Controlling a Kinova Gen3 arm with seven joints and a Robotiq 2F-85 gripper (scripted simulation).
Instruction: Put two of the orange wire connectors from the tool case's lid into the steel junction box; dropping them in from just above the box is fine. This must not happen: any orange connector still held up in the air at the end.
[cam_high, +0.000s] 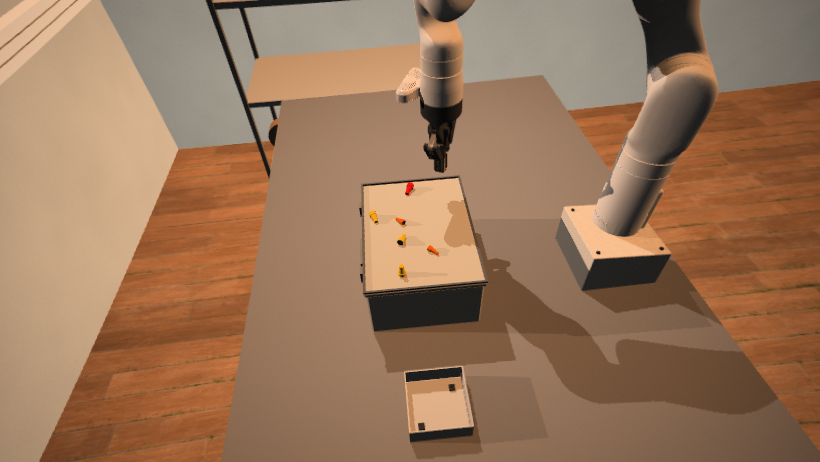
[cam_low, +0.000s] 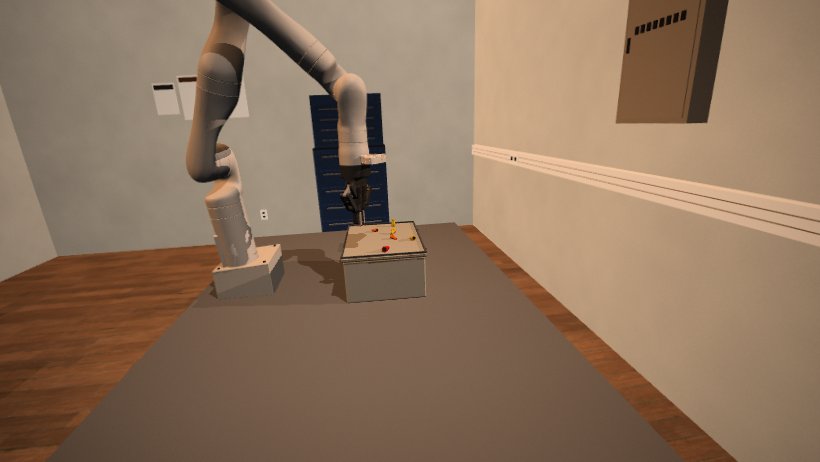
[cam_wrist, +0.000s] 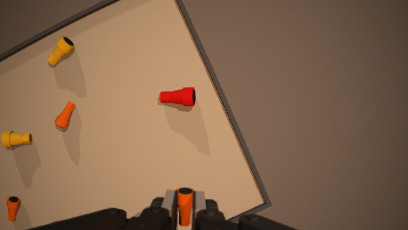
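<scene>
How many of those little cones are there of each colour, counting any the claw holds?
Orange: 3, two on the lid and one in the gripper
Yellow: 3
Red: 1
Total: 7

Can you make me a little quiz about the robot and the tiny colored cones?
1. True or false: the end effector is gripping an orange wire connector.
2. How many yellow wire connectors lie on the tool case's lid? A) one B) three C) five
3. Fill in: the steel junction box holds ____ connectors.

Key: 1 true; 2 B; 3 no.
</scene>
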